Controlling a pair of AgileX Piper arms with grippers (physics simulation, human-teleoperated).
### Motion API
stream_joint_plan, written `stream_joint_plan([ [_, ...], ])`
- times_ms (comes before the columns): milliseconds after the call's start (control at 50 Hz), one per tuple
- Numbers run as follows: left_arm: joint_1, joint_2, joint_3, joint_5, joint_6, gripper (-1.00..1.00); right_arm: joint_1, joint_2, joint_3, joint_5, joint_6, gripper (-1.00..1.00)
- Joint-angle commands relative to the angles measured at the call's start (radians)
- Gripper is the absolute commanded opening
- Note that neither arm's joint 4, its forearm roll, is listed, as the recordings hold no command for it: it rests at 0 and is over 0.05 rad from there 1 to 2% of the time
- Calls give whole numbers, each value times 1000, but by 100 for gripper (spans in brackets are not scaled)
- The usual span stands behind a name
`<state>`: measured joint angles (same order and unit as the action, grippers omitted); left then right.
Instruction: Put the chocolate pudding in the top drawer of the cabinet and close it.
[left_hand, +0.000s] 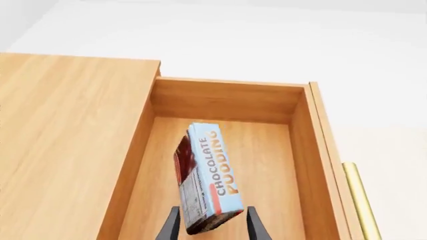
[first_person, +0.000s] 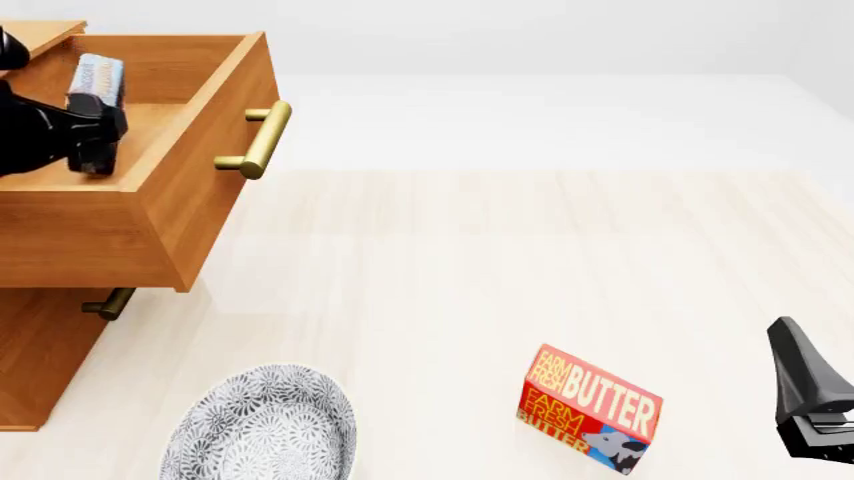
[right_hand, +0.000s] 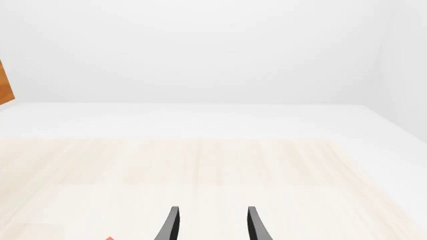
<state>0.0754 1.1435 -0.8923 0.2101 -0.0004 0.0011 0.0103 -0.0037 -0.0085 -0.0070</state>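
Letting go of the chocolate pudding (left_hand: 208, 177) in the open top drawer (left_hand: 223, 165) is the step I am on now. My left gripper (left_hand: 212, 225) has its two fingers open around the lower end of the box, one on each side. The rest of the box sticks out past the fingertips, tipped a little. The wooden floor of the drawer lies just beyond the box, with the drawer walls all around it. I cannot tell if the box touches the floor yet.

The drawer is pulled far out of the cabinet (first_person: 54, 350). Its brass handle (first_person: 260, 140) is off to the side of my left gripper, on the far face of the drawer front.

Next, I think I must lift the gripper up and out, so it does not bump the walls. After that, I push the drawer front until it shuts.

My right gripper (right_hand: 212, 225) is far away from all this. Its fingers are apart and hold nothing, with mostly bare floor ahead of them.

The box says "CHOCOLATE PUDDING" in reddish-brown letters. Near my right gripper lies a red butter box (first_person: 590, 410) that reads "FARM FRESH BUTTER". A grey speckled plate (first_person: 264, 428) sits beside the cabinet.
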Motion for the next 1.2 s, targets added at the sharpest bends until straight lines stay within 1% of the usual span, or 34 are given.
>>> stream_joint_plan([
  [20, -4, -3, -11, 5, 10, 100, 0, 0, 0, 0, 0, 100],
  [380, 14, -34, -5, 20, 15, 100, 0, 0, 0, 0, 0, 100],
  [740, 20, -92, -49, 92, 50, 100, 0, 0, 0, 0, 0, 100],
  [1160, 0, -140, -120, 161, 79, 100, 0, 0, 0, 0, 0, 100],
  [1180, -8, -142, -164, 205, 81, 100, 0, 0, 0, 0, 0, 100],
  [1200, -11, -141, -181, 220, 84, 100, 0, 0, 0, 0, 0, 100],
])
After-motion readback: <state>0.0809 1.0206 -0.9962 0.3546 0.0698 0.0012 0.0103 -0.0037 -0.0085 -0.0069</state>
